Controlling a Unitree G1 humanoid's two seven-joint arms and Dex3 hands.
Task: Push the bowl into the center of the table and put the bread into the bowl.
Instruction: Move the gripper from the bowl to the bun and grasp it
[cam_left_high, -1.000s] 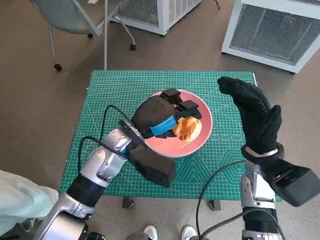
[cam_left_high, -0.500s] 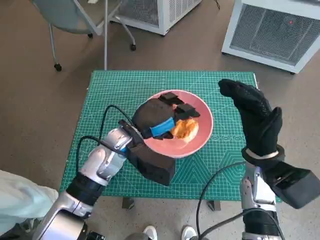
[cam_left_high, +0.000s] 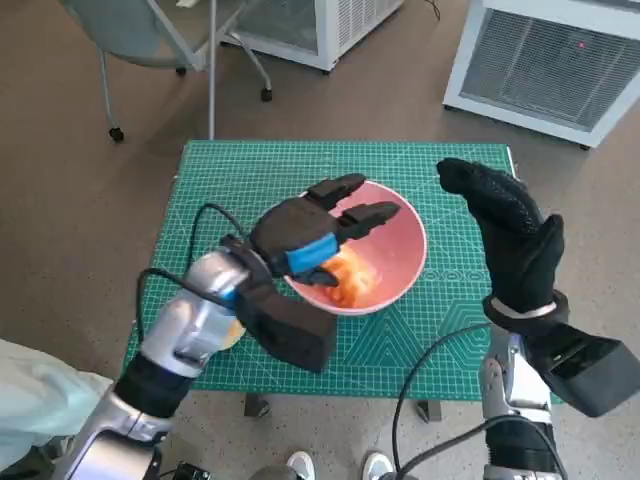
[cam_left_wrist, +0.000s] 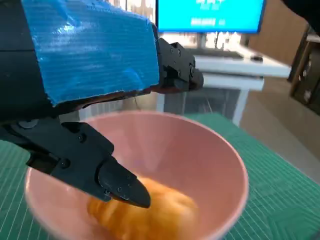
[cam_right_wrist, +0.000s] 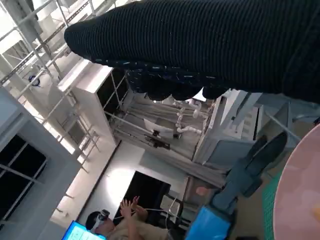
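The pink bowl (cam_left_high: 408, 252) stands near the middle of the green cutting mat (cam_left_high: 235, 170). The orange-brown bread (cam_left_high: 346, 279) lies inside it, blurred in both views. My left hand (cam_left_high: 305, 232) hovers over the bowl's near-left side with its fingers spread and nothing in them. In the left wrist view the bread (cam_left_wrist: 147, 209) sits on the floor of the bowl (cam_left_wrist: 222, 157) below the left hand (cam_left_wrist: 90, 65). My right hand (cam_left_high: 512, 235) is raised flat and open to the right of the bowl, apart from it. The right wrist view shows the glove (cam_right_wrist: 210, 45) and a sliver of the bowl (cam_right_wrist: 300, 195).
A chair (cam_left_high: 150, 40) stands beyond the table's far-left corner and white units (cam_left_high: 560, 60) stand at the far right. A person (cam_right_wrist: 117, 222) sits in the background of the right wrist view. A pale sleeve (cam_left_high: 40, 395) shows at the lower left.
My left hand has let go of the bread, spread its fingers and stayed about where it was. The bread now lies in the bowl. The right hand has stayed put.
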